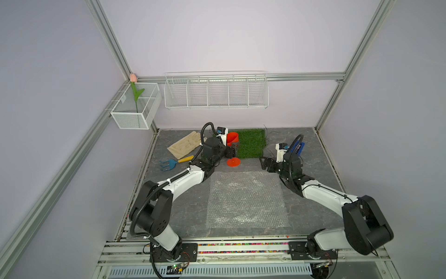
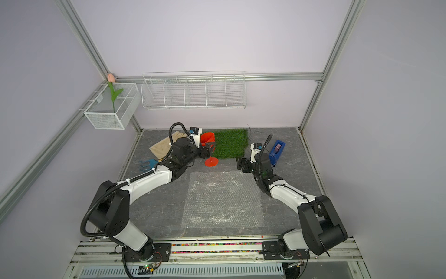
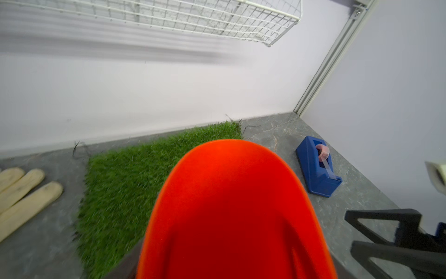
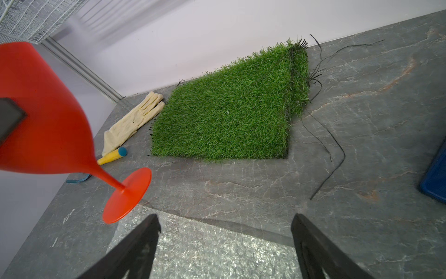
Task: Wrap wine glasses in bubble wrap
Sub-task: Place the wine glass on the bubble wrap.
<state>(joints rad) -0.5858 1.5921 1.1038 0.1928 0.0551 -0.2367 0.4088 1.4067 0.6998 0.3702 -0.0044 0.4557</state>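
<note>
The left gripper (image 1: 232,151) is closed on the goblet (image 1: 232,139). In both top views its fingers bracket the lower cup, and the right wrist view shows one dark pad (image 4: 10,116) pressed flat against the cup wall at the left edge of the frame. The goblet sits in the upper centre of the top views, at the lower-left corner of the grass mat (image 1: 251,143). It leans, with its mouth toward the top of the frame and its round foot (image 1: 233,162) toward the bottom. Whether the foot touches the table (image 1: 313,169) cannot be settled; in the right wrist view it looks tilted and raised. The bubble wrap (image 1: 246,200) lies flat and unfolded in the centre of the frame, with nothing on it. Governing relation: the sheet begins just below the foot in the frame, so the goblet's long axis points at the left part of the sheet's upper edge. The carry is judged short, down-frame and slightly right. The right gripper (image 1: 263,163) stands wide open and empty at the sheet's upper-right corner, apart from the goblet. The left arm is therefore placed to lay the goblet down, the right to take the sheet's corner. Wrapping is not begun. The tape dispenser (image 3: 318,166), work gloves (image 1: 185,145) and hand rake (image 1: 169,164) lie off that path.
</note>
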